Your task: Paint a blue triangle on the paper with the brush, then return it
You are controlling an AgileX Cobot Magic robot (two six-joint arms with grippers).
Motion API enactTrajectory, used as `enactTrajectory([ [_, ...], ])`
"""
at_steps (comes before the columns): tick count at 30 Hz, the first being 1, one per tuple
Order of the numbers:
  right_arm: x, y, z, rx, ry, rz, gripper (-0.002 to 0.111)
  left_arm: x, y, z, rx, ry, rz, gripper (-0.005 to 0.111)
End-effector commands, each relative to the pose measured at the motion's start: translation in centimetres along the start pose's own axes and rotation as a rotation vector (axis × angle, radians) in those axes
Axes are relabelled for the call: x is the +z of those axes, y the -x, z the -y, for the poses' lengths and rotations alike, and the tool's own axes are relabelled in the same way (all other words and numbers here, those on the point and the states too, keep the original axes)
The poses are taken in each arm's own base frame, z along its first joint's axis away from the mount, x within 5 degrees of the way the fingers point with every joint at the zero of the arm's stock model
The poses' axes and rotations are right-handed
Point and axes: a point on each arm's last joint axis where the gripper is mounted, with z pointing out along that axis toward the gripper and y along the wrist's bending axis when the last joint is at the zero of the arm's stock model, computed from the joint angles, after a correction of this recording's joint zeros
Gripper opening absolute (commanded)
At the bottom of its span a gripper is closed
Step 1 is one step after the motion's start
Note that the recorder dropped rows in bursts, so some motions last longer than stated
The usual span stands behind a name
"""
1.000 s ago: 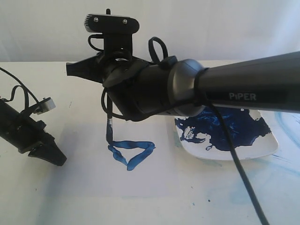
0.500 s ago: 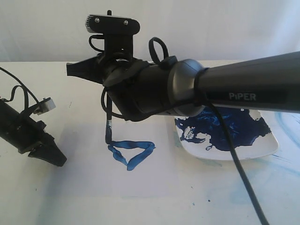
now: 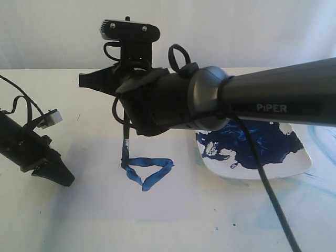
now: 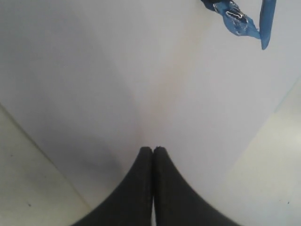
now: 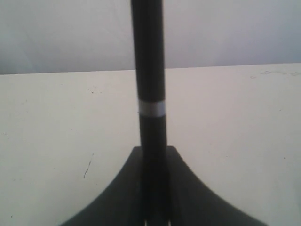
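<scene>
Jaws of the right gripper (image 5: 151,153) are nearly closed, pinched tight on the black handle of the brush (image 3: 125,140). The wrist view has that handle standing straight up between them, a silver band around it. Below the grip the brush hangs upright, and its blue-stained tip is down on the paper (image 3: 94,197), right at the left corner of the blue triangle (image 3: 150,162). That triangle sits about mid-sheet, thick wet strokes closed on all three sides, one corner aimed at the near edge.

Over on the left, the left gripper (image 4: 153,149) has its jaws pressed flat together with nothing between them, tips over the paper's left part. Whether they touch the sheet, I can't tell.

Just right of the paper a white plate (image 3: 296,167) lies on the desk (image 3: 79,105), splashed with a big dark-blue paint blotch (image 3: 252,143).

Writing now: "PiPER" (image 3: 271,107) in pale letters along the thick right arm (image 3: 294,84), which reaches in from the right above the plate.

Cream desk, faint pale-blue smears (image 3: 321,137) at its far right, plain white wall (image 3: 236,31) behind.
</scene>
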Motion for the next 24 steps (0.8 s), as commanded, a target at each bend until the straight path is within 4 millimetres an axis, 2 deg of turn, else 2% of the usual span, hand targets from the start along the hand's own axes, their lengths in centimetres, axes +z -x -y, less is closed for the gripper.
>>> enactTrajectory([
  [1,-0.09,0.00,0.16,-0.016,-0.023,-0.015,0.000,0.19,-0.16,0.11,-0.008,-0.027,-0.005,0.000],
  [24,-0.63,0.11,0.85,-0.013,-0.092,-0.068,0.000,0.19,-0.16,0.13,-0.009,-0.029,-0.004,0.000],
])
